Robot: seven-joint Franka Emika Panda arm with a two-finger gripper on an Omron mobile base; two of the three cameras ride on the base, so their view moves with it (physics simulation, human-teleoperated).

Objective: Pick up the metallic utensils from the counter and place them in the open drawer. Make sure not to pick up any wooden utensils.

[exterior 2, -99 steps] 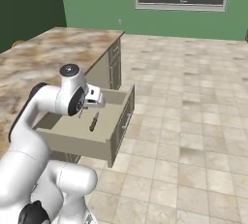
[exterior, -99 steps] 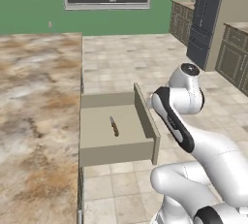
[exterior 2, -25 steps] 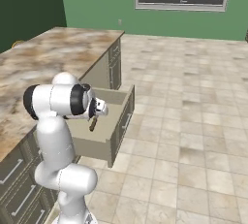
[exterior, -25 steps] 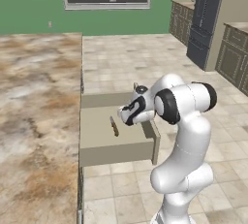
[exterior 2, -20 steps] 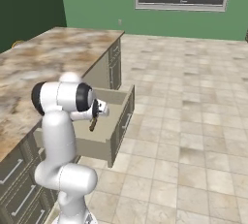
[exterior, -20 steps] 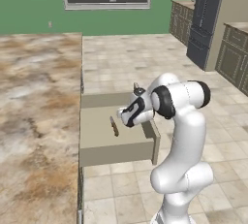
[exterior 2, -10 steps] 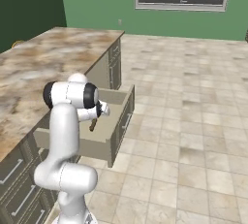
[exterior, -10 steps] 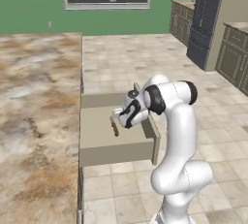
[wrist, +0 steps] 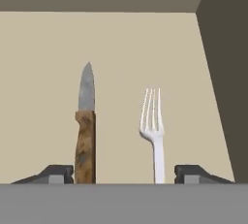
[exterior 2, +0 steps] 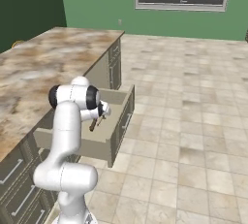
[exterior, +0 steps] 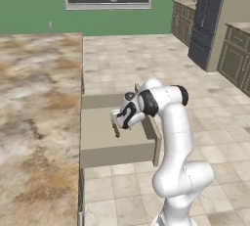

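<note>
The counter (exterior: 34, 102) runs along the island, and the open drawer (exterior: 105, 144) stands pulled out from its side. The arm reaches down into the drawer from the floor side, with the gripper (exterior: 118, 119) low over the drawer floor. In the hand view, the gripper (wrist: 123, 173) has its jaws spread wide, 1 tip at each side, and grasps nothing. Between the tips, 2 metallic utensils lie flat on the drawer floor (wrist: 43, 72): the knife (wrist: 85, 131) and the fork (wrist: 153, 131). The long axes are parallel, pointing straight away from the hand. Neither touches a fingertip. Judgement: both pieces are delivered, and the coming move is a straight withdrawal upward.
</note>
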